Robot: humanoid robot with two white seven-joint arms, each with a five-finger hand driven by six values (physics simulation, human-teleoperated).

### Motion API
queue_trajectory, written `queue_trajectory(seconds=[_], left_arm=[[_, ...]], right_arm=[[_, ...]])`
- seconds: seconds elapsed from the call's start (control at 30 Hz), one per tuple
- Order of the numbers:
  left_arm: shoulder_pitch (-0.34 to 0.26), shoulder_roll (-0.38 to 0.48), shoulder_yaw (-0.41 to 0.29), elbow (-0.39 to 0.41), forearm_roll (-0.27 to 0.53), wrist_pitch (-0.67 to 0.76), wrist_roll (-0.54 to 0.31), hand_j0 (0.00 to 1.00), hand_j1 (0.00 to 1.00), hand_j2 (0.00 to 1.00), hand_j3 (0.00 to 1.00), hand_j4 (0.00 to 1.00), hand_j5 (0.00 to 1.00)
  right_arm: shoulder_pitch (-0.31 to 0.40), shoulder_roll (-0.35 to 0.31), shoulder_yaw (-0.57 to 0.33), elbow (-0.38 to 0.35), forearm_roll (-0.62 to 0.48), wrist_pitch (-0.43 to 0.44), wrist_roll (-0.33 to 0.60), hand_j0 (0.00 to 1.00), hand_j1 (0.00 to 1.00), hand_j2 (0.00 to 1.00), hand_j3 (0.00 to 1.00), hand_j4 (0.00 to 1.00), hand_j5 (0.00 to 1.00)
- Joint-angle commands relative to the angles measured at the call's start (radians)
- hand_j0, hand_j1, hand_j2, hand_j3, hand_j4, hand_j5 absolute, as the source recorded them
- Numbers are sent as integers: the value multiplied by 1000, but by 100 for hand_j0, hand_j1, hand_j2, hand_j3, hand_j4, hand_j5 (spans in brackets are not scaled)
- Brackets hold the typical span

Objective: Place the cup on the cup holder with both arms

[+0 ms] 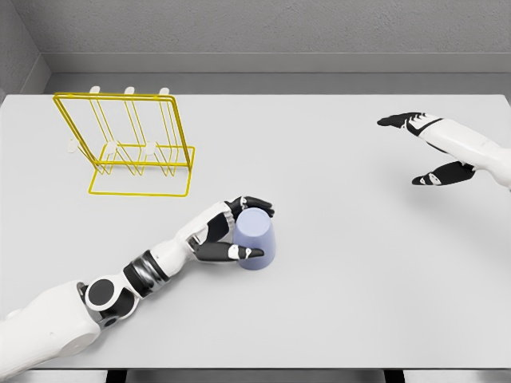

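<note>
A pale lavender cup [257,238] stands on the white table, a little below the middle, mouth down as far as I can tell. My left hand [239,227] wraps it from the left, with black fingertips [257,206] curled over the top and the thumb along the near side. The yellow wire cup holder [128,144] with white-tipped pegs stands at the far left, well apart from the cup. My right hand [419,148] hovers at the right edge, fingers spread, holding nothing.
The table [335,303] is a plain white surface with grey walls behind it. Its front edge runs along the bottom of the view.
</note>
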Motion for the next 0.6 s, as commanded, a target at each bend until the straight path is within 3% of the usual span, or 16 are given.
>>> queue_trajectory(seconds=[0.0,0.57], left_arm=[[0,0,2,1,1,0,9,58,58,58,58,58,58],[-6,21,30,-57,2,0,14,60,60,60,60,60,60]], right_arm=[[0,-1,0,0,-7,2,-1,100,100,100,100,100,100],[0,-1,0,0,-7,2,-1,100,100,100,100,100,100]])
